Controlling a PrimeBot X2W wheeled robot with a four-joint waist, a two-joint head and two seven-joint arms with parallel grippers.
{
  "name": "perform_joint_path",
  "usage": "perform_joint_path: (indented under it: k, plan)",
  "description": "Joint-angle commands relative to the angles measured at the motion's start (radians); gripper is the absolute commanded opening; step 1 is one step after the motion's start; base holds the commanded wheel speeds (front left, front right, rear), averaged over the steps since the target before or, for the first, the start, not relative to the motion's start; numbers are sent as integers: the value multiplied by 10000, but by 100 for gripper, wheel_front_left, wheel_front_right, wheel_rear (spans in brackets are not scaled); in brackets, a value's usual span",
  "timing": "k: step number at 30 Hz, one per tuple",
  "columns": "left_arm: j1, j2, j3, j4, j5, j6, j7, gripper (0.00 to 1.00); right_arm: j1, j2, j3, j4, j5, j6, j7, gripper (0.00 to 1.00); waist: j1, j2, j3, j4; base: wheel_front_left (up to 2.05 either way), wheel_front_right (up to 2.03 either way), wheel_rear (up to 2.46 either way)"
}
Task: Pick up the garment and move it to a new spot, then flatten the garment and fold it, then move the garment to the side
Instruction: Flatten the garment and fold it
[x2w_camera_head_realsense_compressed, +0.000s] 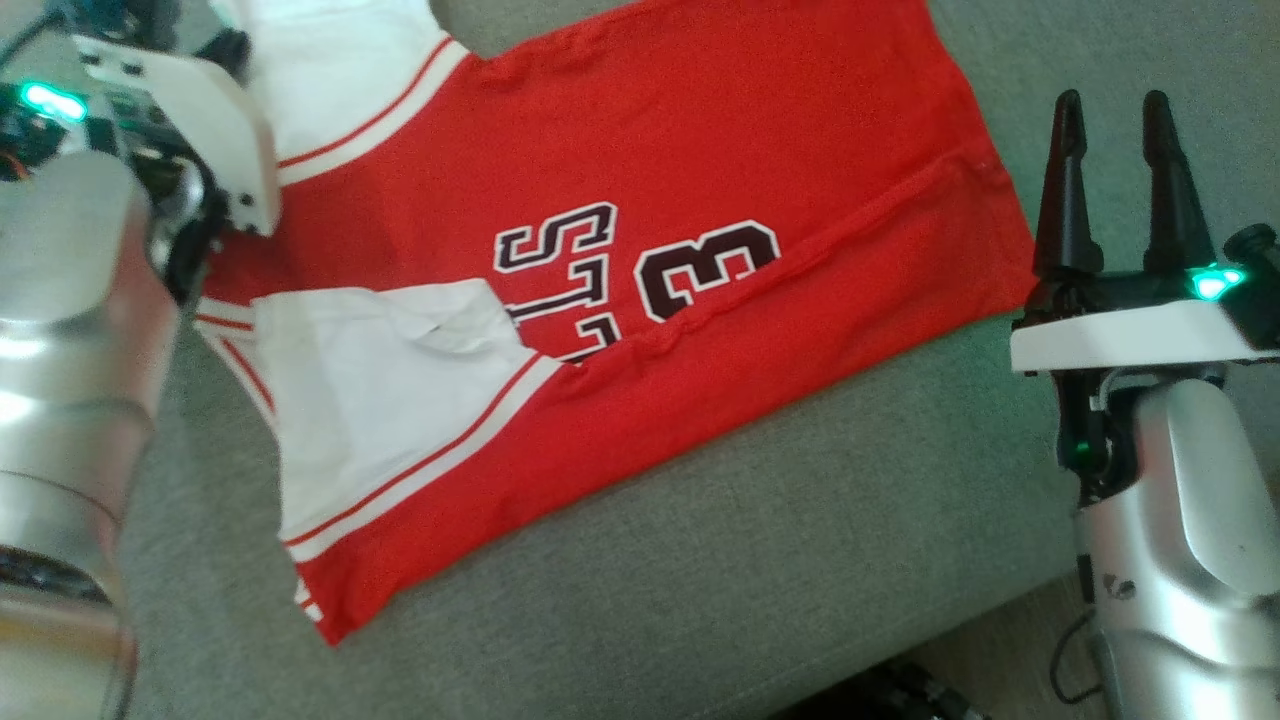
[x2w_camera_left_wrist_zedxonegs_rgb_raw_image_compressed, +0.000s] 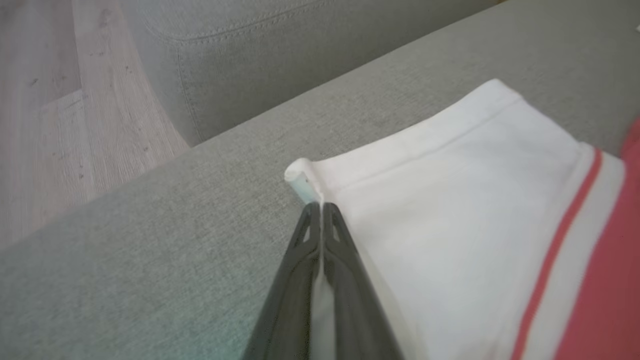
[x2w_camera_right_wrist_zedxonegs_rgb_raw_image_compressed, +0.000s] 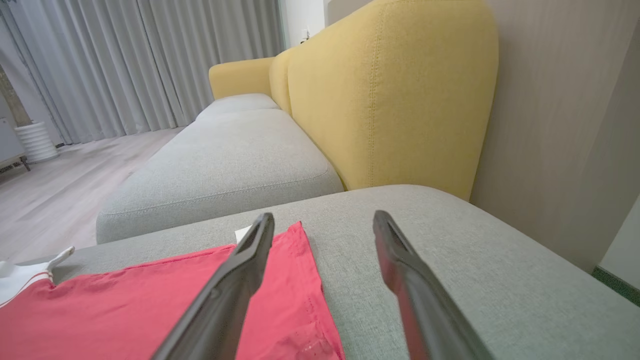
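Where the white sleeve hem curls up, left gripper (x2w_camera_left_wrist_zedxonegs_rgb_raw_image_compressed: 320, 205) clamped shut on jersey (x2w_camera_head_realsense_compressed: 700, 150). Jersey: red cloth, white sleeves, red striping, black numerals; partly folded on cushion (x2w_camera_head_realsense_compressed: 750, 520), grey, woven. Right gripper (x2w_camera_head_realsense_compressed: 1110, 100): fingers apart, just beside jersey's right edge. Backrest (x2w_camera_right_wrist_zedxonegs_rgb_raw_image_compressed: 390, 90) yellow, stitched; floor (x2w_camera_left_wrist_zedxonegs_rgb_raw_image_compressed: 50, 125) pale wood.

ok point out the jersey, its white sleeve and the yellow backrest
jersey (x2w_camera_head_realsense_compressed: 640, 150): head view, red fabric above the lettering
white sleeve (x2w_camera_left_wrist_zedxonegs_rgb_raw_image_compressed: 450, 210): left wrist view, middle of the panel
yellow backrest (x2w_camera_right_wrist_zedxonegs_rgb_raw_image_compressed: 395, 90): right wrist view, front face
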Motion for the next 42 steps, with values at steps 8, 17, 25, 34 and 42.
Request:
perform_joint_path:
  k: [8,17,25,34,42]
  plan:
    - [42,-266,-553,-1321,-461,19,-1620,0,-465,-535,7,-293,-939,-9,645,100,1,0,-930,1262,0,0,0]
    - [429,-667,-1341,-2725,-596,18,-2812,0,-852,-1838,-10,406,-916,-9,2390,100,1,0,-1556,2779,0,0,0]
    - [1405,-885,-1874,-4437,-488,221,-2846,0,-1887,-2979,-474,2262,-791,-9,4079,100,1,0,-1346,3886,0,0,0]
    - [2375,-858,-2418,-6551,-413,580,-2380,0,-3380,-3655,-1317,4526,-1457,-9,4848,100,1,0,-602,4625,0,0,0]
    - [2672,-690,-2708,-7720,-293,855,-1953,0,-4344,-3706,-1857,6055,-2275,-9,4729,100,1,0,-261,4905,0,0,0]
